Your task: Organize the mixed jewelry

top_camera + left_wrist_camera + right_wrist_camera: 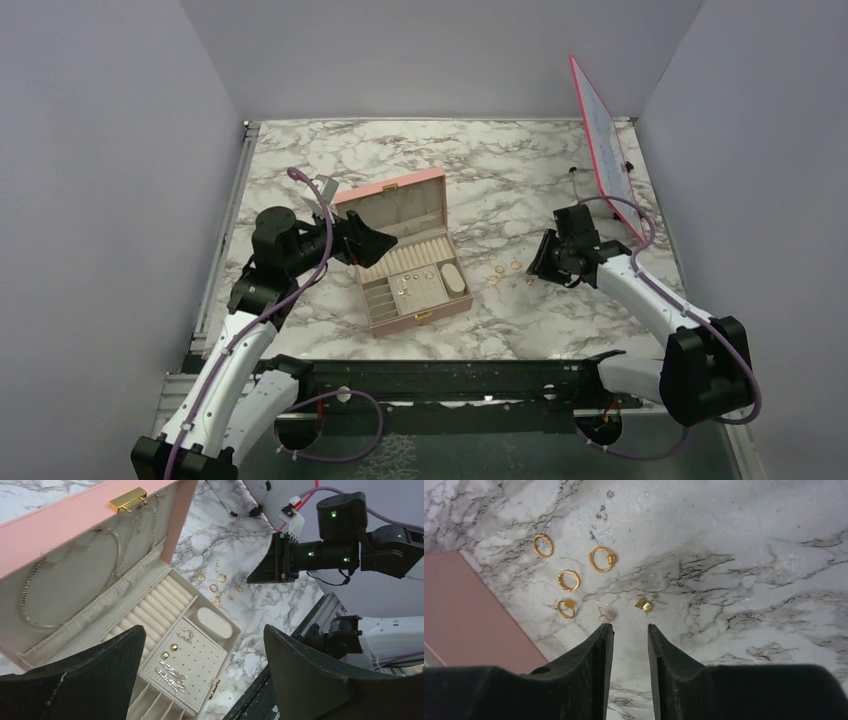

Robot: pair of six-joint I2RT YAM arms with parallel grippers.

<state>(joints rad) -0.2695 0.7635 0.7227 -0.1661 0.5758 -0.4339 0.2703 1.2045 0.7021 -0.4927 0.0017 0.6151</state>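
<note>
The pink box (pixel 420 315) lies open under the left gripper (pixel 378 243), whose fingers stand wide apart and empty. The right gripper (pixel 629 626) hangs low over the marble (pixel 749 555), its fingers a narrow gap apart with nothing between them. Four gold rings (pixel 568 580) lie flat ahead of it, on the box side. A gold stud (pixel 643 605) sits just ahead of the fingertip away from the box. I'd centre on the stud before pinching. Its post seems to point back toward the fingers.

i can read no words, numbers or brands anywhere here. the pink-edged board (pixel 603 140) at the back carries faint marks, too small to read.
</note>
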